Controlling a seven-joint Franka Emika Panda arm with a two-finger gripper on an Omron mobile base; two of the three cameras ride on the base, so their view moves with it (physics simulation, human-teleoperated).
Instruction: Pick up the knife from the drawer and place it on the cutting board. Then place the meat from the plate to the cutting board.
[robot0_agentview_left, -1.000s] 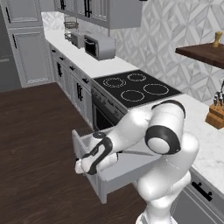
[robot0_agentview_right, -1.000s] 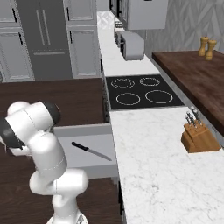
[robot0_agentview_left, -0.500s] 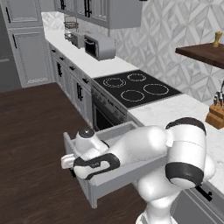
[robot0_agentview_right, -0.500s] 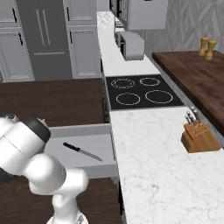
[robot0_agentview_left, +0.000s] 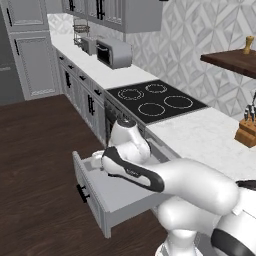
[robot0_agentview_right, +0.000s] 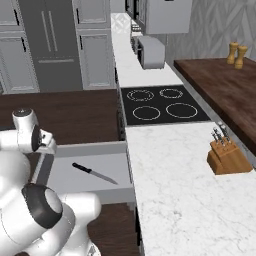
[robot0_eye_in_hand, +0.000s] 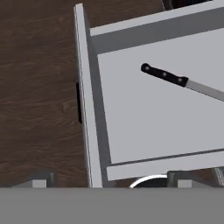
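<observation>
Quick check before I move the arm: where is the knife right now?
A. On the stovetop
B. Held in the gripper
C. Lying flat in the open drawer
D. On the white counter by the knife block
C: the knife lies flat on the floor of the pulled-out drawer, with nothing touching it.

One drawer (robot0_eye_in_hand: 144, 118) stood pulled out, with one knife (robot0_eye_in_hand: 175, 80) in it at the hand view's upper right. The right base view showed one knife block (robot0_agentview_right: 227, 157), two shakers (robot0_agentview_right: 236, 52), and four burner rings (robot0_agentview_right: 160, 102).
</observation>
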